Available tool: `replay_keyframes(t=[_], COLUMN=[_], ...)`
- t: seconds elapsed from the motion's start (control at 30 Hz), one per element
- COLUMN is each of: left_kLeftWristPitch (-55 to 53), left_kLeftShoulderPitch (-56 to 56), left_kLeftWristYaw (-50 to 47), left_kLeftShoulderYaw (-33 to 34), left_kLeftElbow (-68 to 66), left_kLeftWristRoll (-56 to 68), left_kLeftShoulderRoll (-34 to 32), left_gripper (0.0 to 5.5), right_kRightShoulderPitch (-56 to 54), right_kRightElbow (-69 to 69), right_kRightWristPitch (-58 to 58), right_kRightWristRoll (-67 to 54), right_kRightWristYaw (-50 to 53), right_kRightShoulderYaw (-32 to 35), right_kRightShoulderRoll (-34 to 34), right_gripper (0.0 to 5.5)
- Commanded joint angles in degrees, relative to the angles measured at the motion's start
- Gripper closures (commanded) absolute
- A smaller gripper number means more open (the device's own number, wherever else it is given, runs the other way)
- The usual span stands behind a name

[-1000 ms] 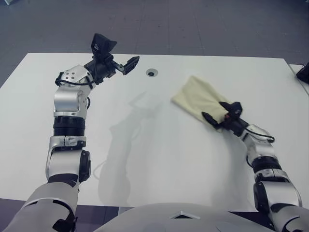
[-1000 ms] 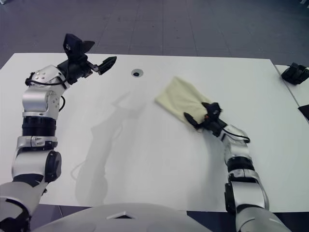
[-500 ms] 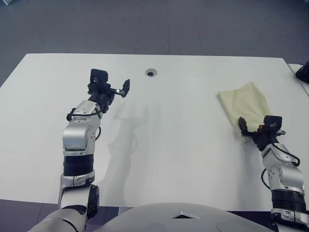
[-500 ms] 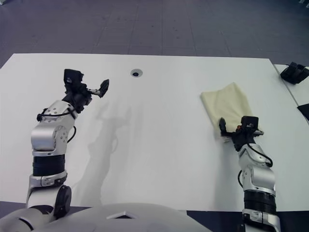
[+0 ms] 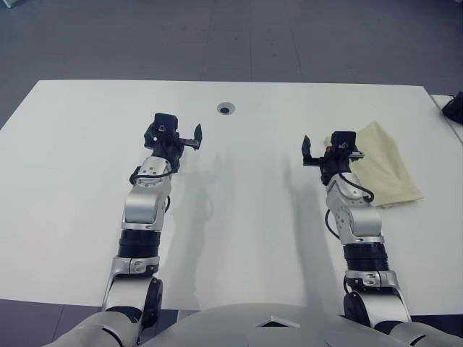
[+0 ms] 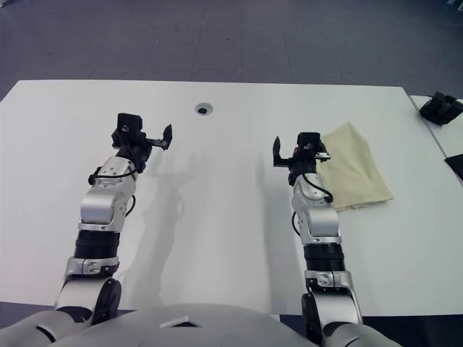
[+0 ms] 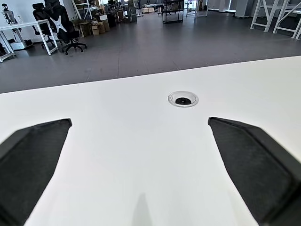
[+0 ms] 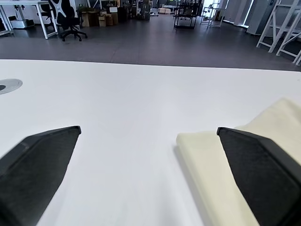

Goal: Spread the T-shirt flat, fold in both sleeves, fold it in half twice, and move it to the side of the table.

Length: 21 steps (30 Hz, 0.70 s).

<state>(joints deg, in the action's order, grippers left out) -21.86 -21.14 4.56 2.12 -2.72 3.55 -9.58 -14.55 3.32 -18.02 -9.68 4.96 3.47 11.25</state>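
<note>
The pale yellow T-shirt [image 5: 387, 170] lies folded into a small, flat, roughly rectangular bundle on the right side of the white table [image 5: 246, 217], close to its right edge, with one corner pointing toward the far side. The right gripper [image 5: 330, 152] is just beside the bundle's left edge, toward the middle of the table; its jaws are spread wide and hold nothing, with bare tabletop and the cloth's left edge showing between its fingers [image 8: 42, 155]. The left gripper [image 5: 173, 139] hovers over the left half of the table, well apart from the T-shirt, its jaws also spread wide and empty. A small round cable hole [image 5: 226, 108] sits in the tabletop near the far edge, beyond and between the two grippers
</note>
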Motion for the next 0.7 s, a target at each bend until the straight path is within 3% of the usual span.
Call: replay_keyframes(t=[0.03, 0.7], left_kLeftWristPitch=[1.06, 0.32], left_kLeftShoulderPitch=[-2.71, 0.41], left_kLeftWristYaw=[-1.12, -0.95], left_kLeftShoulderYaw=[0.62, 0.38], left_kLeftElbow=[-2.26, 1.20], left_kLeftWristRoll=[-0.49, -0.79], left_kLeftShoulderRoll=[0.72, 0.55], left_gripper=[0.10, 0.10], right_kRightShoulderPitch=[-0.56, -0.21], right_kRightElbow=[0.31, 1.15], right_kRightWristPitch=[0.78, -0.10], right_kRightWristRoll=[1.20, 3.69], right_kRightWristYaw=[-0.43, -1.93], right_kRightShoulderYaw=[0.91, 1.75], right_kRightShoulderRoll=[-0.64, -2.63], right_gripper=[0.11, 0.11])
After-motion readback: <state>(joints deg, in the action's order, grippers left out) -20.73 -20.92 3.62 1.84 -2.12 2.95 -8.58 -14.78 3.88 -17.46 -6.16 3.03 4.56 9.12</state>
